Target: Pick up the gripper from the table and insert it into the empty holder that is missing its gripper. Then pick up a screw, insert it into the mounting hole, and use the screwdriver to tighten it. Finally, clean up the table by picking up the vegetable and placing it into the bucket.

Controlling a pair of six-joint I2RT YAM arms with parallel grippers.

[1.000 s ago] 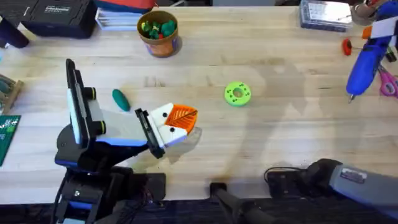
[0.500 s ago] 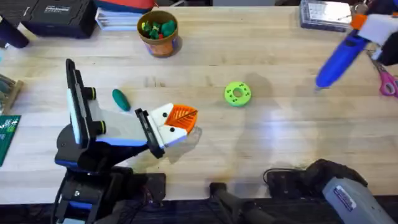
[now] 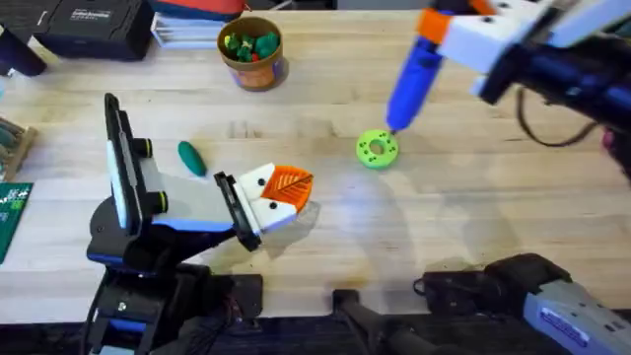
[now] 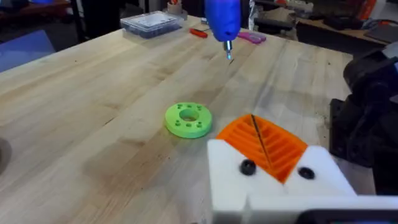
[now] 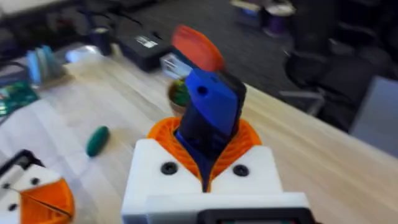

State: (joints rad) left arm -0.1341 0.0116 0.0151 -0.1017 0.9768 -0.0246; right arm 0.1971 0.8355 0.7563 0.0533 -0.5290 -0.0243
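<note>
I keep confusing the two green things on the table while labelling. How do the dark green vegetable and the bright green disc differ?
The vegetable is dark green, smooth and oblong, a solid shape; the disc is bright lime green, round and flat, with a hole through its centre. The vegetable lies beside the left arm, while the disc sits near mid-table, with the tip of the screwdriver well up in the air, clear of it. Both lie loose on the wooden table, untouched by either gripper.
</note>
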